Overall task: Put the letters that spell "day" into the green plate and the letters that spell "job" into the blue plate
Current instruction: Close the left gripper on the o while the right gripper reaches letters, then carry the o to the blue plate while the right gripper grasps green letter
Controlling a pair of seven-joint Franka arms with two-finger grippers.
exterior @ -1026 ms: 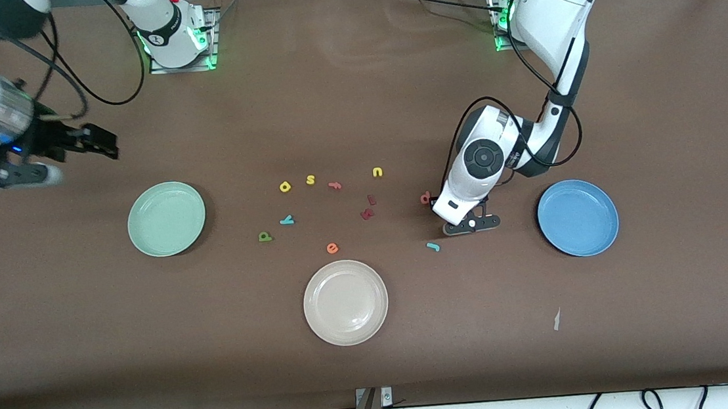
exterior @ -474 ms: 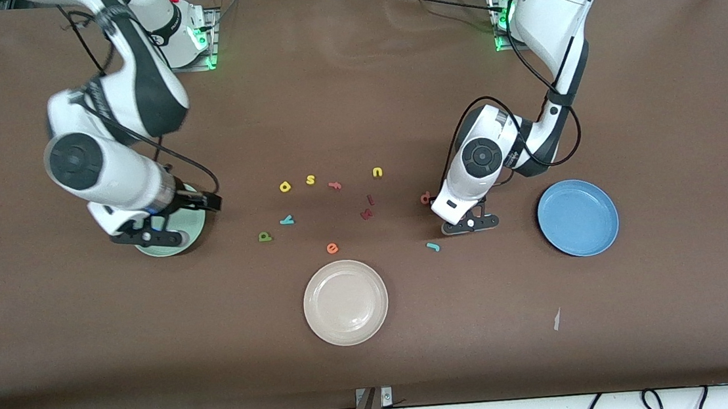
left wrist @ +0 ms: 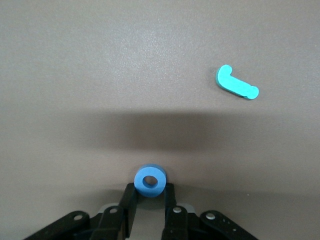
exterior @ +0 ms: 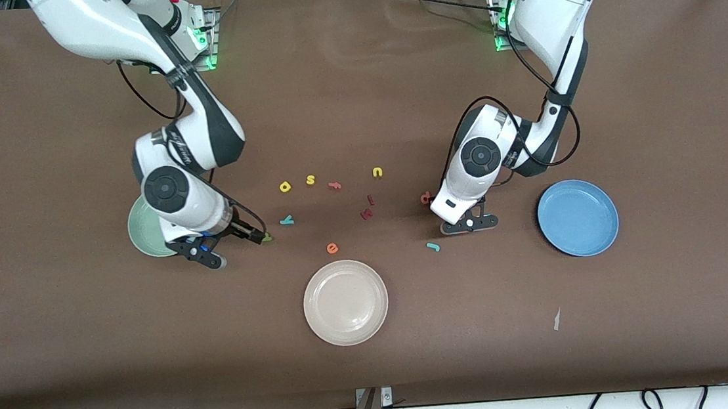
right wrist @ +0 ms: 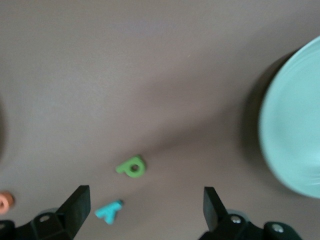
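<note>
My left gripper [exterior: 470,223] is low at the table, and in the left wrist view this left gripper [left wrist: 150,190] has its fingers shut on the blue "o" [left wrist: 150,180]. The teal "j" [left wrist: 236,83] lies apart on the cloth [exterior: 433,246], and the salmon "b" [exterior: 426,198] is beside the left wrist. My right gripper [exterior: 229,246] hangs open beside the green plate [exterior: 141,232], over the table by the olive "d" [right wrist: 131,166] and teal "y" [right wrist: 109,211]. The yellow "a" [exterior: 285,186] lies farther from the camera. The blue plate [exterior: 578,217] sits toward the left arm's end.
A beige-white plate [exterior: 345,302] lies nearest the camera. A yellow "s" [exterior: 310,179], salmon "f" [exterior: 335,185], yellow "u" [exterior: 378,172], two dark red letters [exterior: 368,213] and an orange "e" [exterior: 332,248] are scattered mid-table.
The right arm has swung in from its end of the table, across the green plate, down toward the "d" and "y". The left gripper's fingers have narrowed onto the "o".
</note>
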